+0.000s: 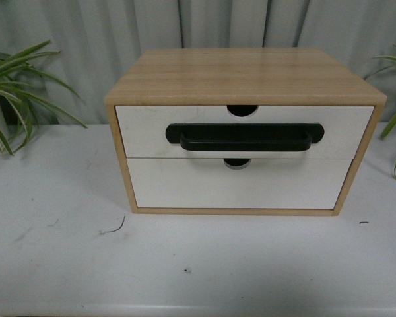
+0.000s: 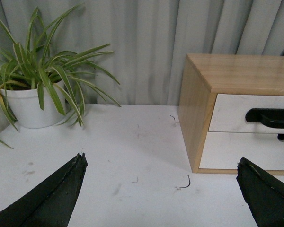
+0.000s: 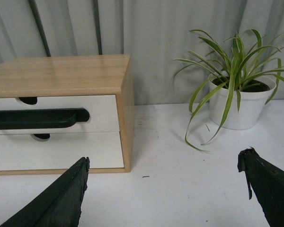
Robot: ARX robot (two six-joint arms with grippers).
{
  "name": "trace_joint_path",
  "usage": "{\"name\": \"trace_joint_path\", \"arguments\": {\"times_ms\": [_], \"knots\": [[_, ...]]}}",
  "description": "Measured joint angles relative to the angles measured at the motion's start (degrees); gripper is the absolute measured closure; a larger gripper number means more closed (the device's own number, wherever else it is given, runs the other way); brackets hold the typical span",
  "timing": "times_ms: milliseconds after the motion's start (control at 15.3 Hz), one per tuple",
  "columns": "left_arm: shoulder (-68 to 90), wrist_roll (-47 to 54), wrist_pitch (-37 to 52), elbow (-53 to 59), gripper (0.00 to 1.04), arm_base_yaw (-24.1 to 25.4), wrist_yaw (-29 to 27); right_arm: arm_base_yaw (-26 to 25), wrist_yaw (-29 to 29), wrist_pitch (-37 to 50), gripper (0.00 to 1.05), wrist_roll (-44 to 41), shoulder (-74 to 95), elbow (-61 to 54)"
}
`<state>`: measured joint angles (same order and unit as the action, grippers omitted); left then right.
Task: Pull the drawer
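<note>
A light wood cabinet (image 1: 244, 76) stands on the white table. Its upper drawer (image 1: 145, 129) has a white front, a long black bar handle (image 1: 244, 137) and a semicircular notch in the top edge; it sits flush in the cabinet. The same drawer (image 2: 232, 113) shows in the left wrist view, and the drawer (image 3: 102, 113) shows in the right wrist view. Neither arm appears in the front view. My left gripper (image 2: 161, 163) is open over bare table, left of the cabinet. My right gripper (image 3: 163, 161) is open, near the cabinet's right corner.
Below it is a plain white drawer front (image 1: 237, 185) with no handle. A potted spider plant (image 2: 33, 90) stands left of the cabinet, another plant (image 3: 239, 97) to its right. Grey curtain hangs behind. The white table (image 1: 185, 264) stretches in front of the cabinet.
</note>
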<state>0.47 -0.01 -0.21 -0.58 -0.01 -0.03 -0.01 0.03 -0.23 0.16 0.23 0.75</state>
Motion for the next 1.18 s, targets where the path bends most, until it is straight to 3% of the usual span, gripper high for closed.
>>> {"name": "trace_joint_path", "arguments": {"times_ms": [1176], "knots": [[0.0,0.0,0.0,0.0,0.07,0.0,0.0,0.0,0.0,0.0,0.06,0.0,0.0,0.0]]}}
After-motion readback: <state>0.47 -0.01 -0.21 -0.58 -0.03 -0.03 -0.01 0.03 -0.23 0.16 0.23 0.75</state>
